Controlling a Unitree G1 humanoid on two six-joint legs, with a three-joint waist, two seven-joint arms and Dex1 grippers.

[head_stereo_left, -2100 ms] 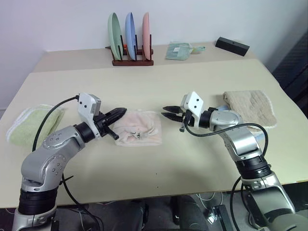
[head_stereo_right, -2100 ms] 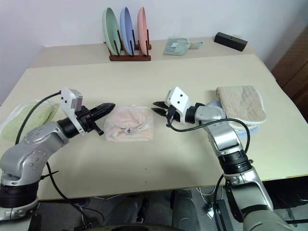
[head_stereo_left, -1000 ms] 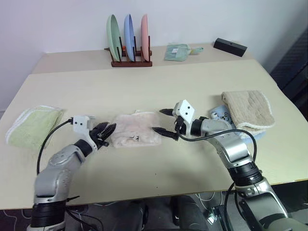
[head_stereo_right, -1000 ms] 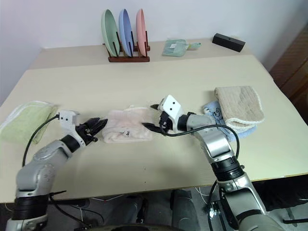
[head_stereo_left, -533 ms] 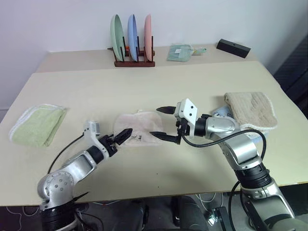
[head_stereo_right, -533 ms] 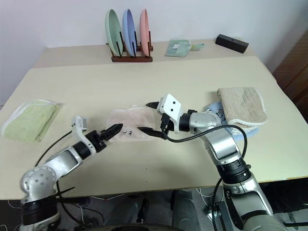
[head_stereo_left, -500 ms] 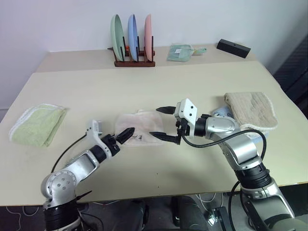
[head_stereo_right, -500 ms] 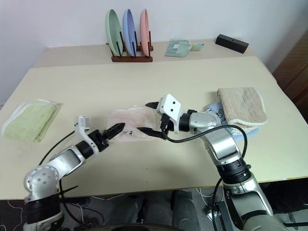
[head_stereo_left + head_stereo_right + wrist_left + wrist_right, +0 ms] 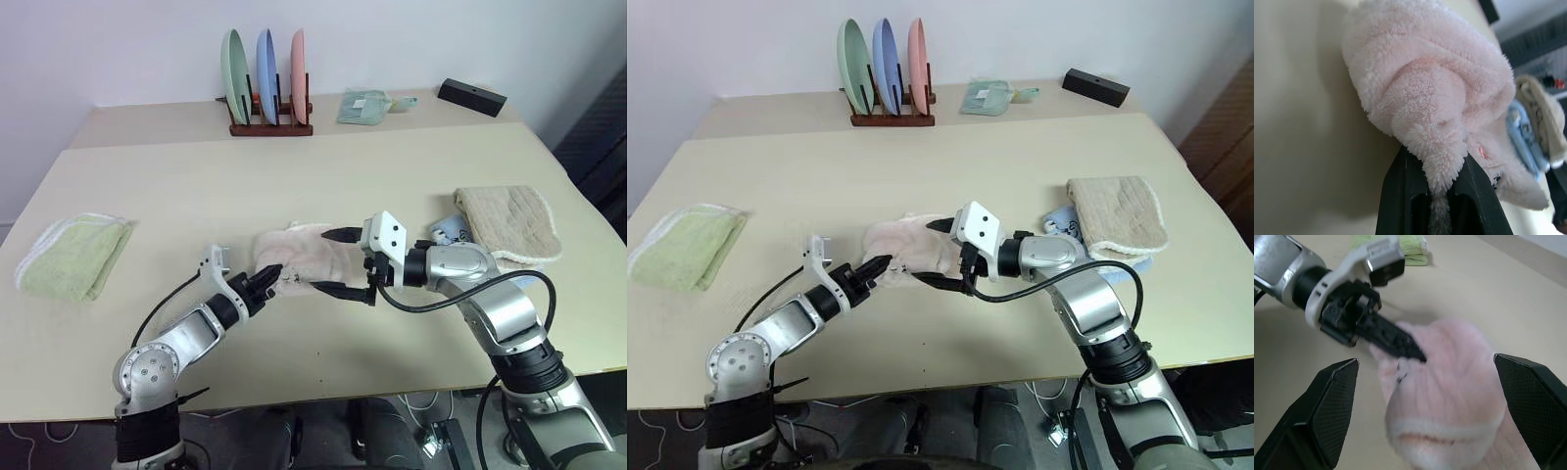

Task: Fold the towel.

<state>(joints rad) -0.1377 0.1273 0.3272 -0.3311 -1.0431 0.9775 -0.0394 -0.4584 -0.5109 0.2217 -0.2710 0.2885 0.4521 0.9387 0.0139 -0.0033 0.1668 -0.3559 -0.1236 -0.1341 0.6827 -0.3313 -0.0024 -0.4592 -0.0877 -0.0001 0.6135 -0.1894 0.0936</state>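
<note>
The pale pink towel lies bunched near the middle of the table. My left gripper is shut on the towel's near left edge. In the left wrist view its two black fingers pinch a fold of the terry cloth. My right gripper stands open at the towel's right end, one finger beyond the cloth and one on its near side, holding nothing. The right wrist view shows the towel between those wide fingers, with the left gripper biting its far edge.
A folded light green towel lies at the left. A beige towel rests over a blue cloth at the right. A plate rack, a small green dustpan and a black box sit at the back.
My left gripper went from open at the towel's left edge to shut on it and pushed rightward. The towel is more bunched toward the right gripper, which opened wider.
</note>
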